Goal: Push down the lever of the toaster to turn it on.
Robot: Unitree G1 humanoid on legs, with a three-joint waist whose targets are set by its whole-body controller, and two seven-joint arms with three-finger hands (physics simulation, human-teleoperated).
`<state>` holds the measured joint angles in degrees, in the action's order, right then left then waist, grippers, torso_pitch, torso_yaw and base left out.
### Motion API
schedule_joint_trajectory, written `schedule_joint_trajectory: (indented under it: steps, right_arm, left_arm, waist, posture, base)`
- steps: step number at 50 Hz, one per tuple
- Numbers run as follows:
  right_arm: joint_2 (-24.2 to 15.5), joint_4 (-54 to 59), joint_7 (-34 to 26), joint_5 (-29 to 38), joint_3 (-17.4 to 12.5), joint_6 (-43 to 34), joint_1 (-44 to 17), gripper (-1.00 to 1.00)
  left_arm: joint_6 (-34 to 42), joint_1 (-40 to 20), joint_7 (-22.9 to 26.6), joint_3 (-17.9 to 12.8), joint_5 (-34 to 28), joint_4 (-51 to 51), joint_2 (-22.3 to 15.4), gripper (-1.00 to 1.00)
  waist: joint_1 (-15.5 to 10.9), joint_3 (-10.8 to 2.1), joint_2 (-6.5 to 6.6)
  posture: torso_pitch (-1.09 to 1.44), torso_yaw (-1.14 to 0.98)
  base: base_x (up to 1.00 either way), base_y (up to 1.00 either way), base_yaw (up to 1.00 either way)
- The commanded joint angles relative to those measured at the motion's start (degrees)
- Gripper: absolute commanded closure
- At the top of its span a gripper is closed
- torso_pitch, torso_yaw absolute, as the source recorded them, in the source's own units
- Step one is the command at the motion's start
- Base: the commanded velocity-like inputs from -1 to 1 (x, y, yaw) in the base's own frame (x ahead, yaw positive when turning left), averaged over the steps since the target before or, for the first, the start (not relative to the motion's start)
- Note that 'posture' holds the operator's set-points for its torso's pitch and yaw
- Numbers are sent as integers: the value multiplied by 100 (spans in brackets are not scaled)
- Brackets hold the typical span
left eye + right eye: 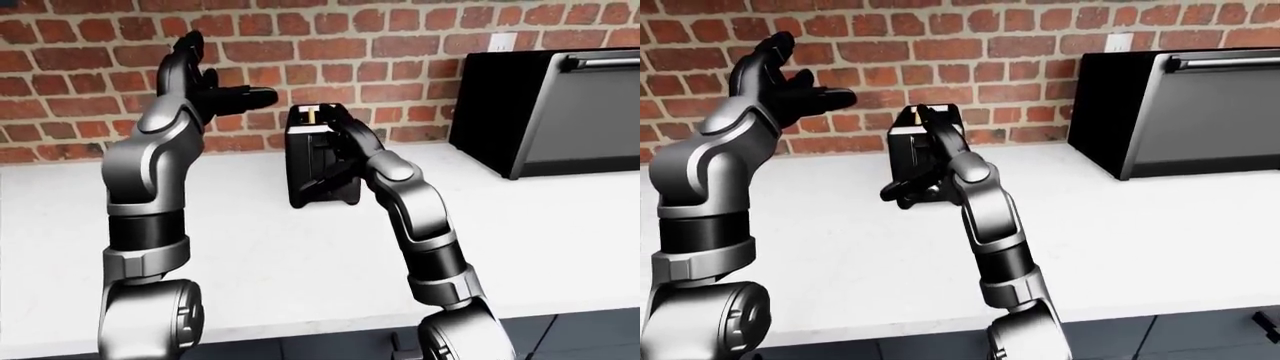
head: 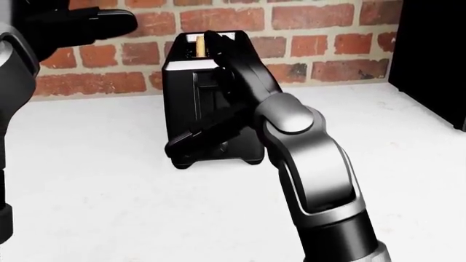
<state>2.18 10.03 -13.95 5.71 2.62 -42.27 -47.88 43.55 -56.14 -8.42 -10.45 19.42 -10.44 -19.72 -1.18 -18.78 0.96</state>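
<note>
A red brick wall [image 1: 80, 60] runs across the top of the left-eye view. Below it a white bench [image 1: 270, 255] fills the lower half. At the right of that view a large black oven [image 1: 560, 105] stands on the bench against the wall.

Near the middle, just beside the wall, stands a black toaster [image 2: 190, 98], upright, with a pale slice [image 2: 197, 45] showing in its top slot.

The right hand [image 2: 218, 87] is pressed against the toaster's near face, fingers spread: one reaches up to the top edge, another angles down and left. It grips nothing. The lever itself is hidden among the black shapes.

The left hand [image 1: 785, 86] is raised at the upper left, fingers wide, holding nothing, well apart from the toaster.

Risk, as a judgement: with the lever hard to pick out, a finger may slide off it, or the push may tip or shove the toaster.
</note>
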Motion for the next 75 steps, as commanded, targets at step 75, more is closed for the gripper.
schedule_joint_trajectory:
  steps: [75]
  right_arm:
    - [14,1734,423,-370,-138,1016,-351,-100]
  left_arm:
    - [-275,-140,40,-33,-57,60,-12,-100]
  waist:
    - [-9,-73,36]
  posture:
    - [-50,0]
  base:
    - [0,0,0]
